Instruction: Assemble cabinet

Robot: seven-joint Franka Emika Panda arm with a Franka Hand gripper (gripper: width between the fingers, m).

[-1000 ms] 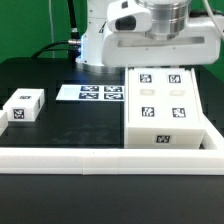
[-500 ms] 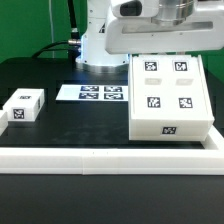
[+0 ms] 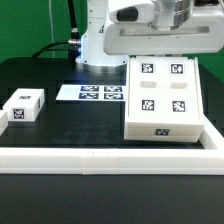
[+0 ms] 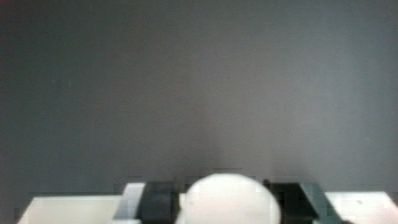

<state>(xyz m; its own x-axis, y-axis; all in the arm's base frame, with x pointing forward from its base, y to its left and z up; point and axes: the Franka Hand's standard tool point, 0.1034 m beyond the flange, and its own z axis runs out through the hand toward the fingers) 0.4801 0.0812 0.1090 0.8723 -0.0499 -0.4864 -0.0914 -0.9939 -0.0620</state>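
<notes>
The cabinet (image 3: 165,100) is a white boxy body with tag markers on its upper face. It sits at the exterior view's right, just behind the front rail. My gripper (image 3: 160,52) reaches down at the cabinet's far edge, and the cabinet hides the fingertips. In the wrist view, my gripper (image 4: 224,200) has dark fingers (image 4: 164,203) on either side of a rounded white part (image 4: 226,198). The jaws look closed on it. The rest of the wrist view is blurred grey.
A small white tagged block (image 3: 22,105) stands at the exterior view's left. The marker board (image 3: 95,92) lies flat behind the middle. A long low white rail (image 3: 100,152) runs along the front. The arm's base (image 3: 95,45) is at the back.
The cabinet's far end has come up and its top face now tilts more toward the camera. It has shifted slightly toward the exterior view's left. My hand has risen.
</notes>
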